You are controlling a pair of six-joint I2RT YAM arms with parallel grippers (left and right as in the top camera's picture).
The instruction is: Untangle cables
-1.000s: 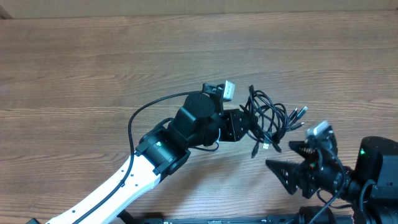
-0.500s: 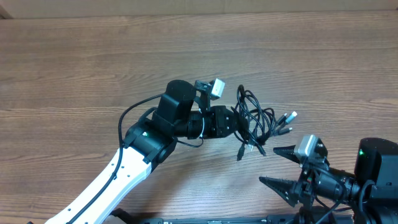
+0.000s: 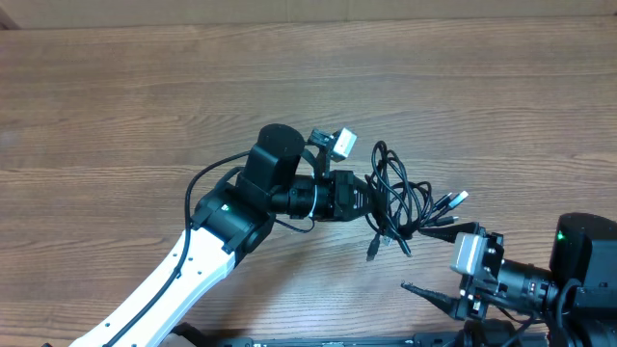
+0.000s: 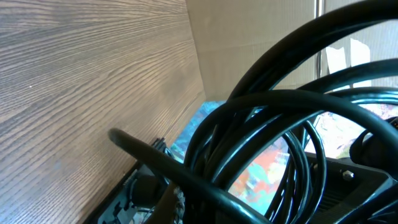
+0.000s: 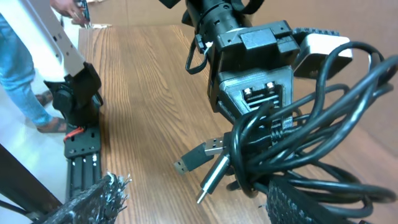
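The cables (image 3: 400, 198) form one bunch of thin black loops held above the wooden table, with plug tips (image 3: 453, 200) sticking out to the right. My left gripper (image 3: 371, 200) is shut on the left side of the bunch. In the left wrist view the cables (image 4: 280, 124) fill the lower right of the frame and hide the fingers. My right gripper (image 3: 439, 260) stands open just below and right of the plug tips. In the right wrist view the cables (image 5: 311, 143) and silver plug (image 5: 214, 177) hang between its fingers (image 5: 93, 199), with the right finger close under the loops.
The left arm (image 3: 231, 217) reaches in from the bottom left, its own thick wire (image 3: 207, 178) looping beside it. The left gripper's body (image 5: 255, 81) faces the right wrist camera. A person in jeans (image 5: 18, 68) stands past the arm base (image 5: 78, 106).
My left gripper has carried the bunch a little to the left. The right gripper has turned and come up closer under the plug tips, staying open.
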